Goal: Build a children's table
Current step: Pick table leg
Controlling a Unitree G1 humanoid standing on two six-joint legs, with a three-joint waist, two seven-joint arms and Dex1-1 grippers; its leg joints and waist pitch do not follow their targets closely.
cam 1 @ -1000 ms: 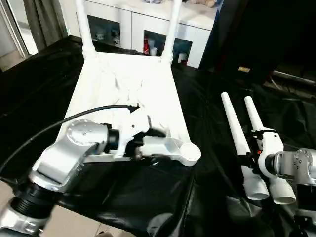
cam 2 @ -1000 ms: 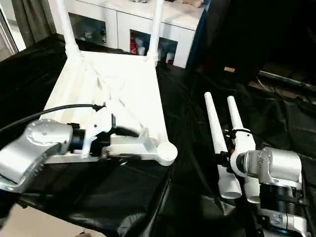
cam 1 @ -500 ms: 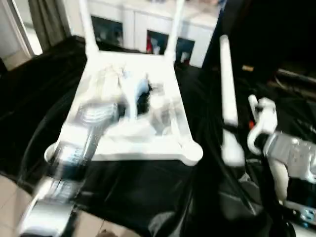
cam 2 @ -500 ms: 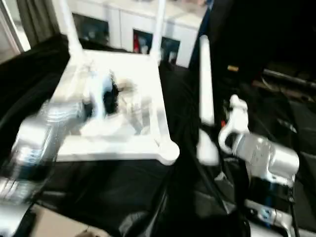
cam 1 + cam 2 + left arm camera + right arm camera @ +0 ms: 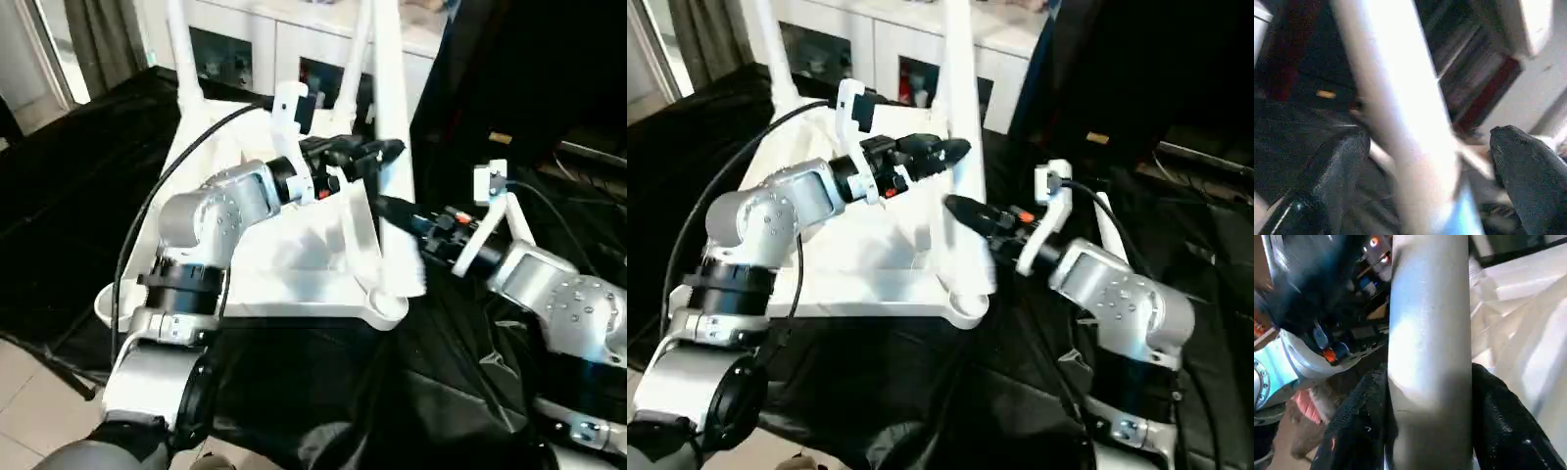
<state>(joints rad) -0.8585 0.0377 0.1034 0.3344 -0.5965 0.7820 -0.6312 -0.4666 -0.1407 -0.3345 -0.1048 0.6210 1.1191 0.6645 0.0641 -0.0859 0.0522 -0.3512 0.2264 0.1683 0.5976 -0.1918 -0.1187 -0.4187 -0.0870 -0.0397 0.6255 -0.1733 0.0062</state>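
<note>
Black fingers [image 5: 1361,431] of the right gripper [image 5: 1427,426] are clamped on a white tube leg [image 5: 392,147], one pad pressed to each side of it, and that leg stands nearly upright above the near right corner of the table top [image 5: 294,255]. Over on the other side, the left gripper [image 5: 367,157] reaches in from the left with its fingers [image 5: 1337,171] spread wide apart, one on either side of the same leg, higher up than the right gripper's hold; from the wrist view there's daylight between each pad and the tube, so no contact there. Down below, the table top lies upside down on the black cloth [image 5: 294,392], ribbed underside facing up, a round socket [image 5: 387,311] showing at its near right corner, right under the held leg's flared lower end. At the far edge two more legs [image 5: 179,49] stand up from their corners, in front of a white cabinet [image 5: 245,44].
</note>
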